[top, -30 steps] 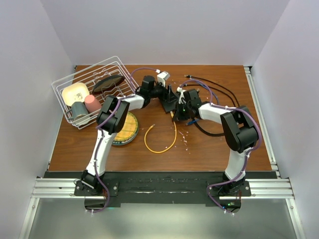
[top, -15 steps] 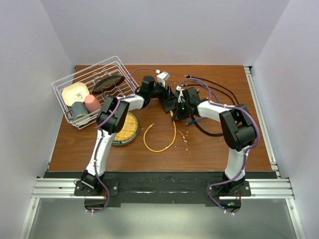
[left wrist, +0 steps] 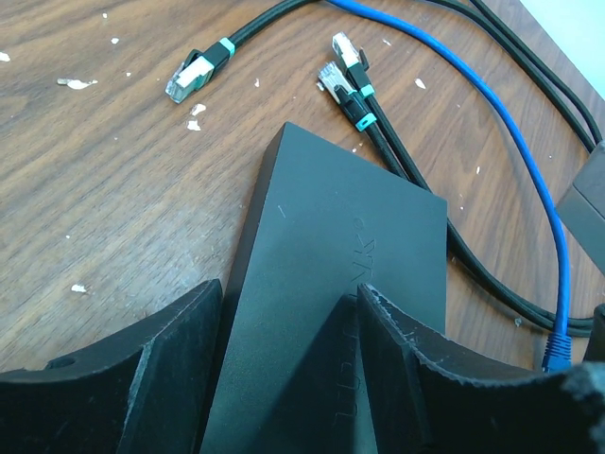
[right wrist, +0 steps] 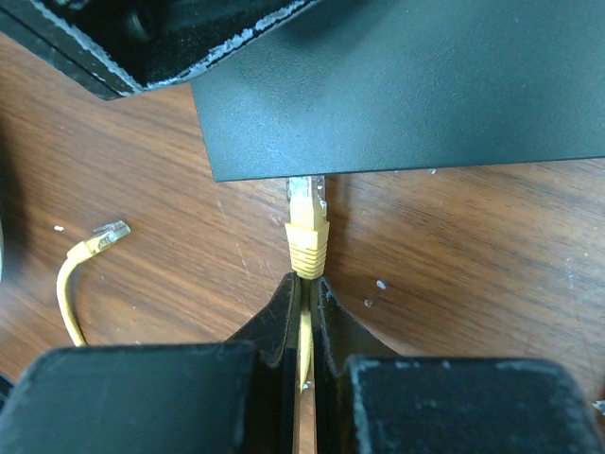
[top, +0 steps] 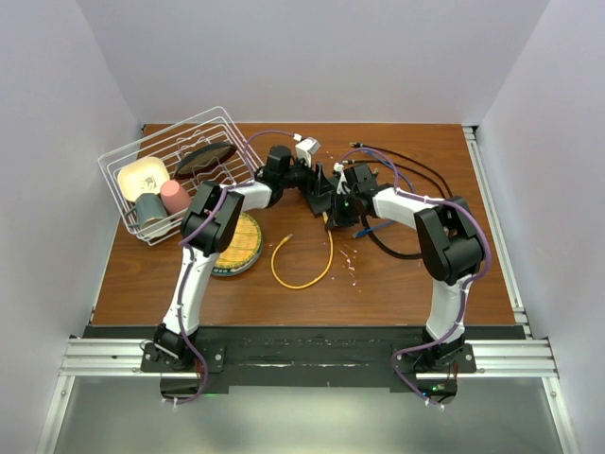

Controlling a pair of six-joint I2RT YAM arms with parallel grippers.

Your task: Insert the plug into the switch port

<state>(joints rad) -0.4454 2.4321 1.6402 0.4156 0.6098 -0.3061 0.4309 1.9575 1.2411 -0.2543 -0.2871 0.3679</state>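
Observation:
The switch is a flat matte black box (left wrist: 350,218), (right wrist: 406,85), tilted up off the table (top: 321,187). My left gripper (left wrist: 288,303) is closing on it, one finger at its narrow side and the other on its broad face. My right gripper (right wrist: 307,281) is shut on the yellow cable just behind the yellow plug (right wrist: 307,227). The plug's clear tip meets the box's lower edge and slips under it. The switch port is hidden beneath that edge. In the top view the right gripper (top: 338,210) sits tight against the box.
The yellow cable loops on the table (top: 302,270), its free end (right wrist: 109,232) lying loose. Black cables (top: 406,170) and a blue cable (left wrist: 529,161) trail behind the box, with loose plugs (left wrist: 194,74). A wire basket (top: 123,165) and a round yellow plate (top: 241,241) lie left.
My right gripper has hardly moved, keeping the plug at the box's edge. The yellow loop shifted slightly left. The left gripper has closed a little.

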